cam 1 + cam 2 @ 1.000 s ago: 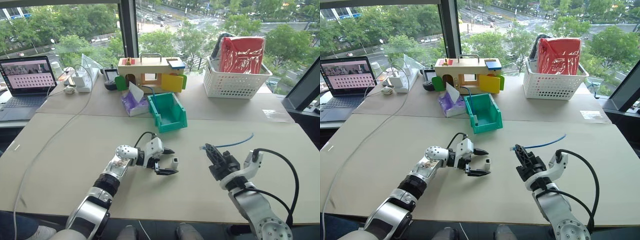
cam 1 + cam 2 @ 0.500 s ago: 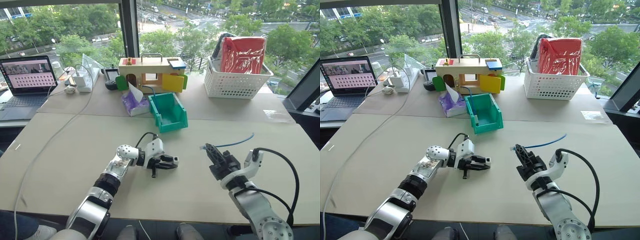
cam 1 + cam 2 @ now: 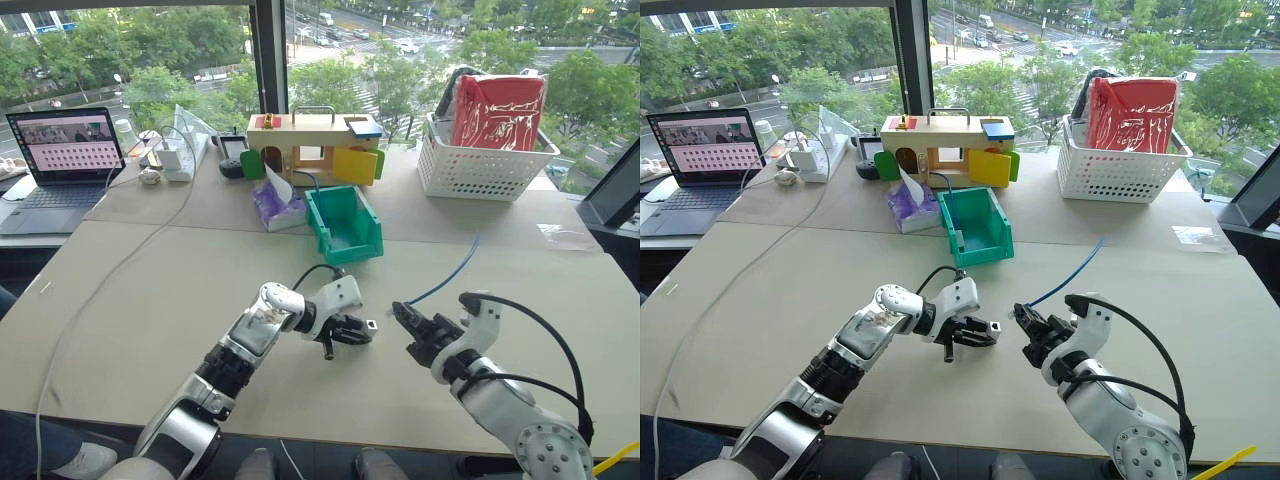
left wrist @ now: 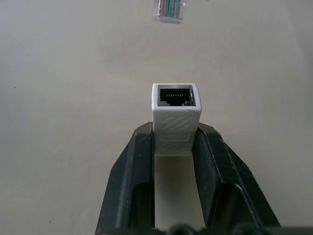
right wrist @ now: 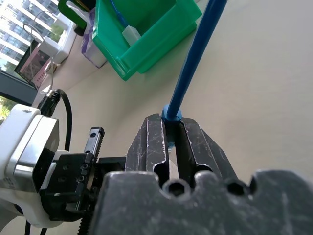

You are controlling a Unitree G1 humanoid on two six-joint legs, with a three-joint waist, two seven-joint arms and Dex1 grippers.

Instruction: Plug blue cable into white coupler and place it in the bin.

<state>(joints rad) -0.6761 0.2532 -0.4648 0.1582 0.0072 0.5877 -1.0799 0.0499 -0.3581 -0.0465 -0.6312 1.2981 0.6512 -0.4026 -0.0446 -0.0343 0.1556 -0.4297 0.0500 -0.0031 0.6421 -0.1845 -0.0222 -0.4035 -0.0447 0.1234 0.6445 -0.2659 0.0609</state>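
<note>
From the left eye view, the left gripper point(image 3: 352, 330) now pinches the white coupler point(image 3: 371, 325). A second ago its fingers stood wide apart around the little block; now they are closed on it. The right gripper point(image 3: 412, 322) is clamped shut on the blue cable point(image 3: 452, 270), and the two hands have come closer, almost tip to tip.

From the right eye view, the bin point(image 3: 975, 222) sits farther back on the table, well apart from both hands. The cable trails away from the right hand toward the far side.

In the left wrist view, the coupler point(image 4: 175, 110) is squeezed between the two black fingers point(image 4: 139, 166), its dark socket facing out. The clear plug point(image 4: 169, 10) waits just ahead of it, not yet in.

In the right wrist view, the cable point(image 5: 195, 54) runs out from the shut jaws toward the bin point(image 5: 146, 34).

I think the plug goes in next, so they must line up well.
</note>
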